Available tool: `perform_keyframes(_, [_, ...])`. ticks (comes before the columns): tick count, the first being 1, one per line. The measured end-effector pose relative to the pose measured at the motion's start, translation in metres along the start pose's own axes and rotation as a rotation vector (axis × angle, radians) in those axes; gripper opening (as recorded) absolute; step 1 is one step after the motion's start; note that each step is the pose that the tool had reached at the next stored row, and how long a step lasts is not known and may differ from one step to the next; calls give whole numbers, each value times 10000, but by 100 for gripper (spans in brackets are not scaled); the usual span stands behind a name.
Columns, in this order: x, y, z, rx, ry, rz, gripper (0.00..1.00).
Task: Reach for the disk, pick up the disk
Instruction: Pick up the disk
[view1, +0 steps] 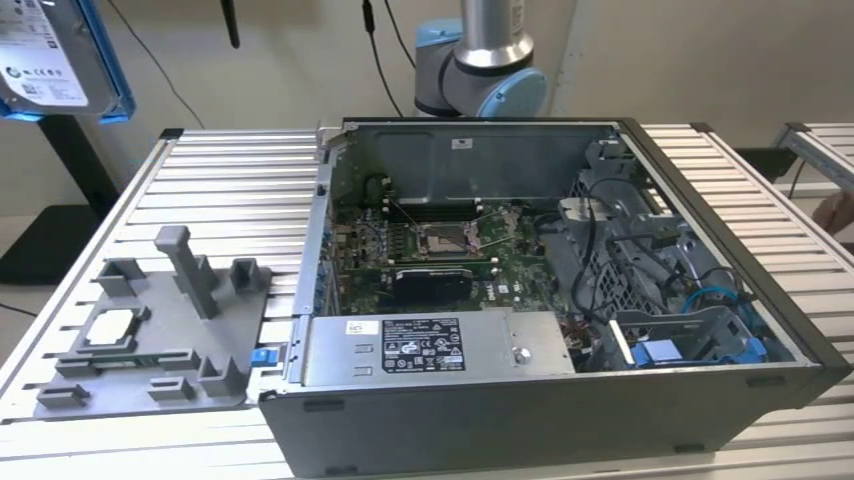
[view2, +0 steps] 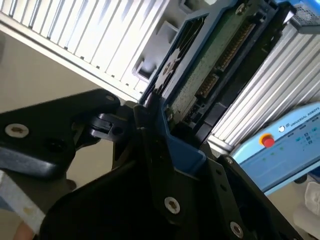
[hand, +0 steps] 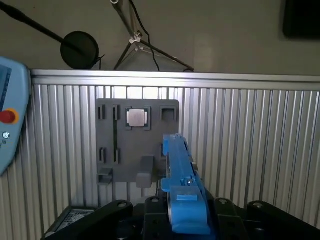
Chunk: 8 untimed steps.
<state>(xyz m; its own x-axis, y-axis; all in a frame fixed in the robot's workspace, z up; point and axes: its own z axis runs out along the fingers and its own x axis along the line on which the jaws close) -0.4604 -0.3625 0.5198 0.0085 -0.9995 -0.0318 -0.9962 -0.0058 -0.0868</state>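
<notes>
We've got the disk (hand: 184, 197) clamped edge-on in the gripper (hand: 184, 222), well above the table (hand: 250, 140). Grip looks like it's on the blue rail (hand: 176, 150) (slick plastic), so it could pivot, slip out and hit the tray (hand: 120, 160) below the gripper.

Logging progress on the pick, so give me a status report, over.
Gripper shut on the disk, at its blue rail. Disk aloft, at the exterior view's upper left. Grey fixture plate on the table, not touching.
</notes>
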Motion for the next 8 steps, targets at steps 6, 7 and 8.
perform_keyframes(6, [-3,-9,-93,-3,1,0,0])
perform_keyframes(7, [-3,-9,-96,-1,0,0,0])
perform_keyframes(8, [-3,-9,-100,-1,0,0,0])
